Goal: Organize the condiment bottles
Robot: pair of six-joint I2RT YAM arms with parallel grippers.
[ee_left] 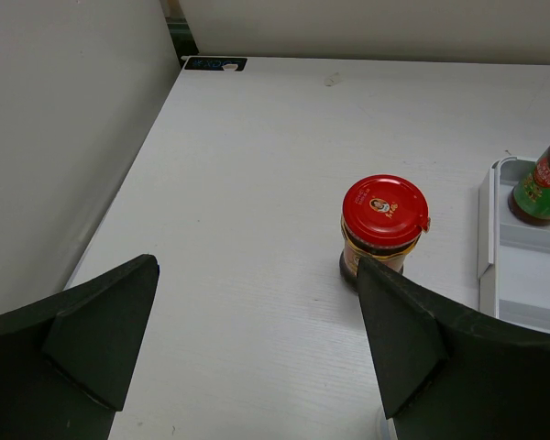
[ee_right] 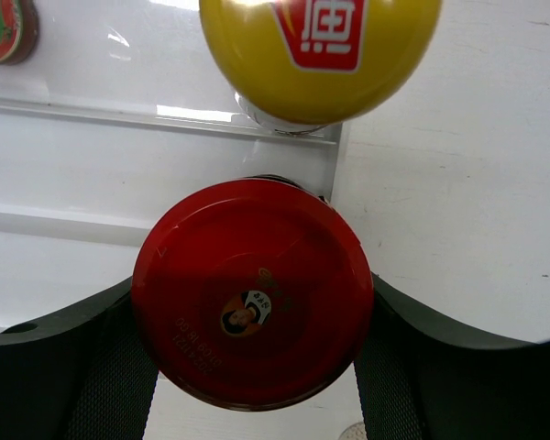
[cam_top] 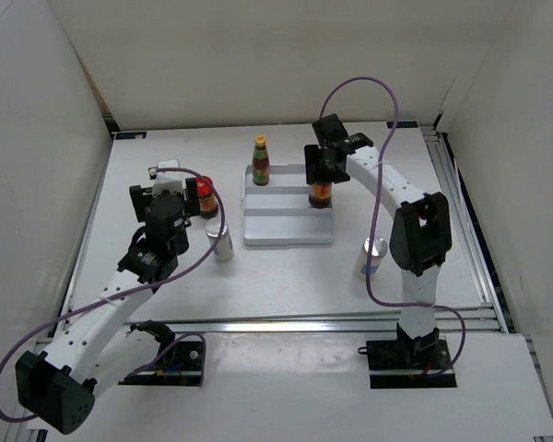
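Note:
My right gripper [cam_top: 321, 180] is shut on a red-lidded dark jar [cam_top: 321, 194] over the right side of the white stepped tray [cam_top: 286, 230]. In the right wrist view the red lid [ee_right: 252, 293] sits between the fingers [ee_right: 64, 362]. A yellow cap [ee_right: 321, 46] stands just beyond it. A yellow-capped sauce bottle [cam_top: 261, 161] stands at the tray's back left. My left gripper [cam_top: 164, 191] is open and empty. The second red-lidded jar [ee_left: 383, 225] stands on the table by its right finger [ee_left: 412, 339]. Two silver-topped shakers [cam_top: 221, 241] [cam_top: 373, 256] stand on the table.
The tray's left rim [ee_left: 488, 220] and the sauce bottle's base [ee_left: 543, 183] show at the right of the left wrist view. White walls enclose the table on the left, back and right. Purple cables loop over both arms.

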